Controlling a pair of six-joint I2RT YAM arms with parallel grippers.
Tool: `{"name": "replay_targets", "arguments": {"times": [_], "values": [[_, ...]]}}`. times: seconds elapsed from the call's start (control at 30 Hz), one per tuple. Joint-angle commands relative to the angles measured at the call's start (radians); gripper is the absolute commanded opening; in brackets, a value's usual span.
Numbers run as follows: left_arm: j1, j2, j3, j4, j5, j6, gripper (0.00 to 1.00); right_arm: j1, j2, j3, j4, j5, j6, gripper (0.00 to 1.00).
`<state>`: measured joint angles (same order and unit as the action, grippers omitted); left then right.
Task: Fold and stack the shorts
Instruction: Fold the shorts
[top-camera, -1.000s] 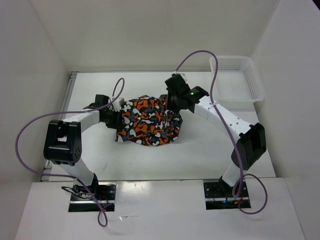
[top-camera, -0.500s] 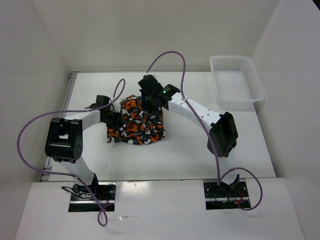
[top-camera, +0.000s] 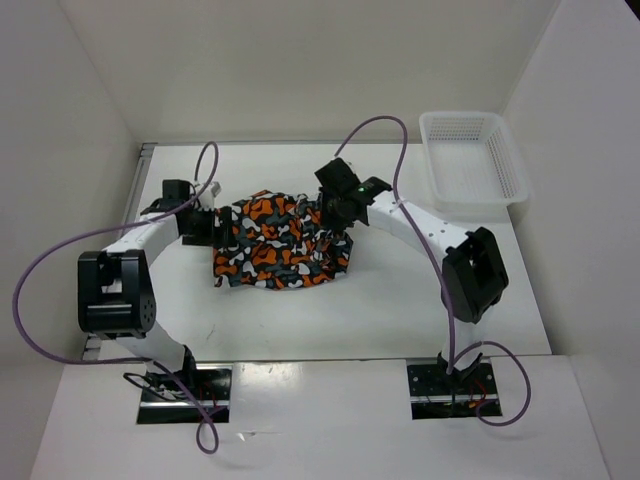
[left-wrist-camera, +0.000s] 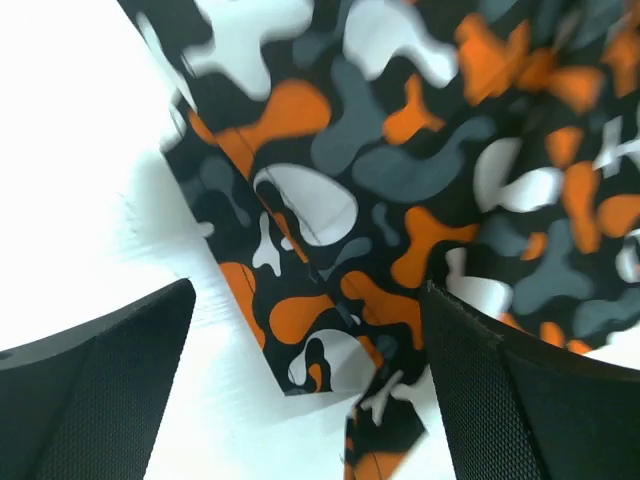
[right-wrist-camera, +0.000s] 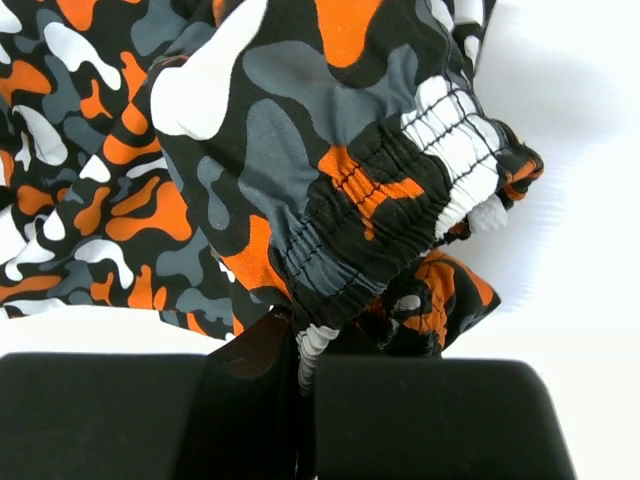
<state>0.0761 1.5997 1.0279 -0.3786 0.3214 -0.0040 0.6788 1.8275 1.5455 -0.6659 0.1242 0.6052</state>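
The camouflage shorts (top-camera: 280, 240) lie bunched in the middle of the table, orange, white, grey and black. My left gripper (top-camera: 212, 228) stands open at their left edge, and a hem corner of the shorts (left-wrist-camera: 330, 330) lies loose on the table between its fingers (left-wrist-camera: 500, 400). My right gripper (top-camera: 332, 212) is shut on the elastic waistband of the shorts (right-wrist-camera: 390, 190) at their right end, lifting that part a little off the table.
A white mesh basket (top-camera: 472, 160) stands at the back right corner of the table (top-camera: 400, 300). White walls close in the left, back and right sides. Purple cables loop over both arms.
My left gripper has opened, let go of the shorts and drawn back left. My right gripper swung the waistband left over the pile, then back right, leaving the shorts spread wider.
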Motion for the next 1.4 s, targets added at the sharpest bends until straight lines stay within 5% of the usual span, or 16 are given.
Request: {"name": "replay_targets", "arguments": {"times": [0.0,0.13,0.23,0.4,0.93,1.03,1.13,1.23,1.37], "values": [[-0.006,0.049,-0.043,0.021,-0.007,0.004,1.00,0.013,-0.086,-0.021,0.043,0.035,-0.030,0.00],[-0.006,0.097,-0.063,0.072,0.001,0.004,0.87,0.013,-0.096,-0.041,0.043,0.035,-0.039,0.00],[-0.006,0.126,-0.075,0.107,0.039,0.004,0.66,0.004,-0.096,-0.041,0.034,0.044,-0.050,0.00],[-0.006,0.164,-0.084,0.135,0.085,0.004,0.02,0.004,-0.073,0.036,0.034,0.002,-0.080,0.00],[-0.015,0.164,-0.084,0.144,0.104,0.004,0.00,0.183,0.513,0.869,-0.187,-0.101,-0.041,0.03],[-0.004,0.155,-0.084,0.144,0.113,0.004,0.00,0.212,0.645,1.095,-0.321,-0.101,-0.054,0.03],[0.005,0.146,-0.075,0.135,0.113,0.004,0.00,0.241,0.870,1.529,-0.548,-0.064,-0.085,0.01],[0.005,0.146,-0.075,0.135,0.122,0.004,0.00,0.242,0.898,1.586,-0.550,-0.077,-0.064,0.01],[0.014,0.146,-0.066,0.126,0.122,0.004,0.00,0.232,0.901,1.591,-0.575,-0.041,-0.064,0.13]]}}
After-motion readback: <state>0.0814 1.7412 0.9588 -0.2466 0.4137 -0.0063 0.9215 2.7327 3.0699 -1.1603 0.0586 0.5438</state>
